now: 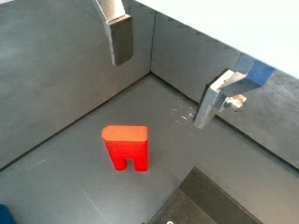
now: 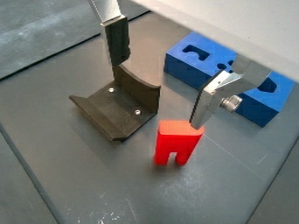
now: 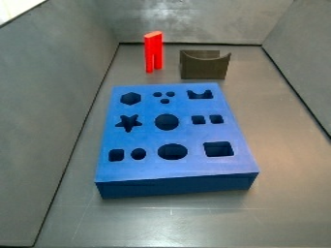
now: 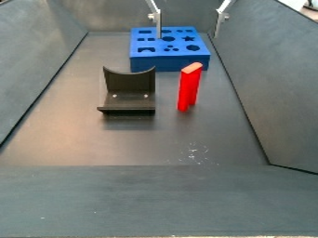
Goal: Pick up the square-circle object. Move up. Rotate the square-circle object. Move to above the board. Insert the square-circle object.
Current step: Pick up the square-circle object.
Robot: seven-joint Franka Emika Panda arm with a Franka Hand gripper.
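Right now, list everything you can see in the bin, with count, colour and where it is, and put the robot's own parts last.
square-circle object: one, bright red, standing upright on the grey floor with its two legs down, beside the holder and apart from it.
board: one, blue slab with many shaped cut-outs, lying flat on the floor, away from the red piece.
holder: one, dark olive-brown, notched, on the floor between the bin wall and the red piece.
bin floor: one, dark grey, with grey walls around it.
gripper: one, silver fingers with dark pads, open and empty, hanging above the red piece; only its fingertips show in a side view.
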